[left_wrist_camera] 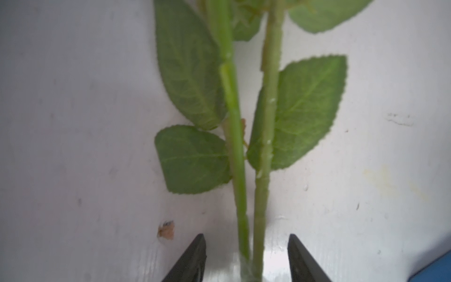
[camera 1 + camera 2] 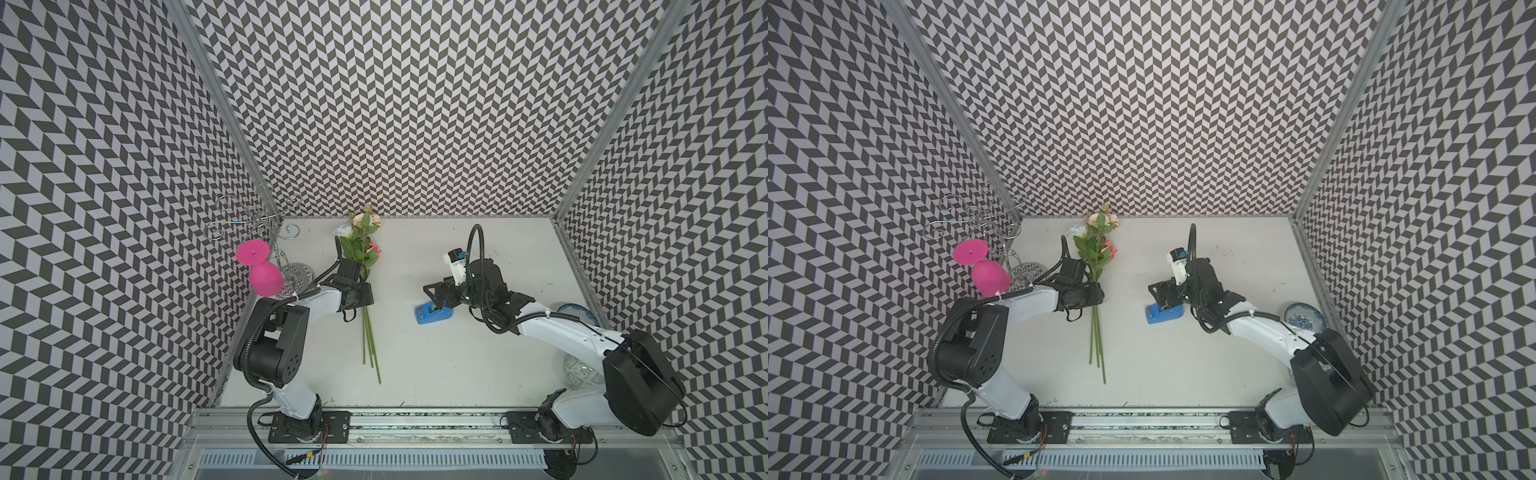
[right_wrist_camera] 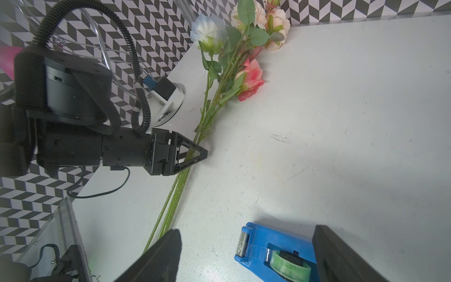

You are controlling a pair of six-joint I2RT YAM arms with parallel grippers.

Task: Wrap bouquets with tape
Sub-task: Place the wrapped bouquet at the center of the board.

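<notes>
The bouquets (image 2: 358, 249) (image 2: 1095, 249) lie on the white table as one bunch of roses, with pink, peach and white blooms toward the back wall and green stems (image 2: 370, 336) toward the front. My left gripper (image 2: 364, 296) (image 2: 1094, 296) straddles the stems mid-length. In the left wrist view it (image 1: 246, 235) is open, and two stems (image 1: 238, 146) run between the tips with a gap on each side. The tape sits in a blue dispenser (image 2: 430, 312) (image 2: 1160, 313) (image 3: 262, 240). My right gripper (image 2: 437, 291) (image 3: 246, 229) hovers open just over it, holding nothing.
A pink goblet (image 2: 266, 278) hangs from a wire rack (image 2: 253, 220) at the back left, by the left arm. A blue-and-white bowl (image 2: 1304, 318) and a patterned ball (image 2: 582, 374) sit at the right edge behind the right arm. Patterned walls close three sides.
</notes>
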